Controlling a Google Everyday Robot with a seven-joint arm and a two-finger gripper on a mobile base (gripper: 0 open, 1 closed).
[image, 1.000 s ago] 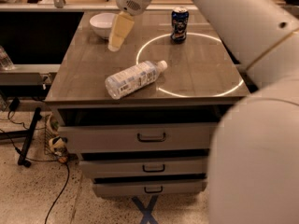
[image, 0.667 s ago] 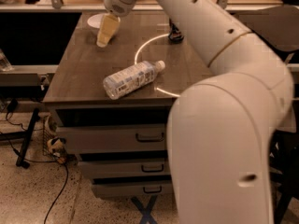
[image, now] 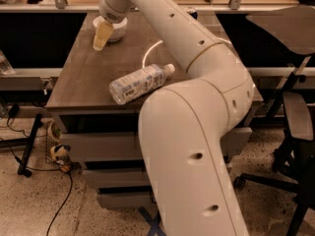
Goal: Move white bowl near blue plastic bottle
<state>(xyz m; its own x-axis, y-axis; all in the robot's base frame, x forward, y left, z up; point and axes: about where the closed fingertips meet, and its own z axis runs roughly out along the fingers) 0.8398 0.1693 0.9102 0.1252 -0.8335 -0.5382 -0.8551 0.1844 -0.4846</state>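
Note:
The white bowl (image: 118,30) sits at the far left corner of the brown table (image: 83,77), partly hidden by my wrist. My gripper (image: 102,36) hangs at the bowl's front left side, some way above the tabletop, right beside its rim. The blue plastic bottle (image: 140,83), clear with a white cap and a pale label, lies on its side near the table's front edge, cap pointing right and away. It is well apart from the bowl. My white arm crosses the table from the right and fills the foreground.
A bright ring of light (image: 150,58) lies on the tabletop behind the bottle. Drawers (image: 98,146) sit under the table. An office chair (image: 295,127) stands at the right. Cables and a small object (image: 60,156) lie on the floor at the left.
My gripper has moved left and back, from beside the bowl's right front to its left front side. The arm now covers the can and more of the table. The bottle has not moved.

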